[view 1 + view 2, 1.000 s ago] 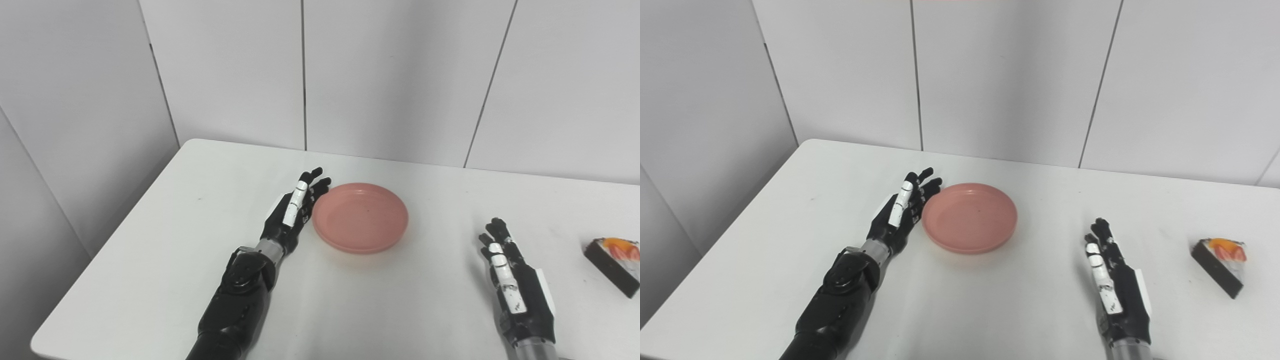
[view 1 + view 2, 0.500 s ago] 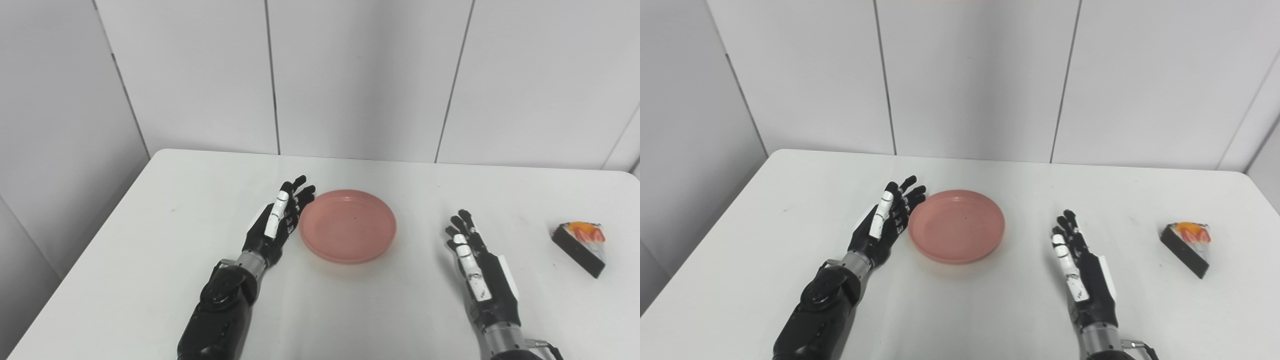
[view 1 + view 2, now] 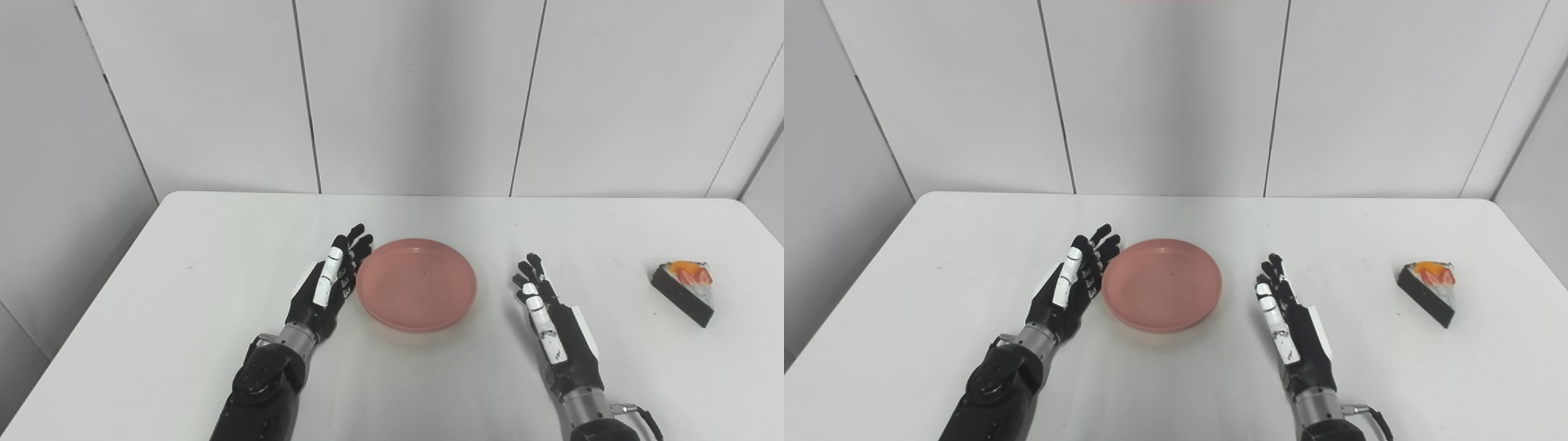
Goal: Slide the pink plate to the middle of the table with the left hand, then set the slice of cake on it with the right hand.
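A pink plate (image 3: pixel 417 285) lies empty near the middle of the white table (image 3: pixel 202 245). My left hand (image 3: pixel 327 288) is open, fingers straight, its edge on the table right beside the plate's left rim. My right hand (image 3: pixel 554 327) is open and empty, standing on its edge to the right of the plate with a gap between them. A slice of cake (image 3: pixel 685 286), dark-sided with red and orange fruit on top, lies at the far right of the table, well apart from my right hand. It also shows in the right eye view (image 3: pixel 1428 286).
White wall panels (image 3: pixel 416 92) stand behind the table's far edge. The table's left edge (image 3: pixel 79 318) runs diagonally at the left of the picture.
The camera has turned to the right, so the whole scene sits further left in the picture. The left hand stays by the plate's left rim. The cake has not moved on the table.
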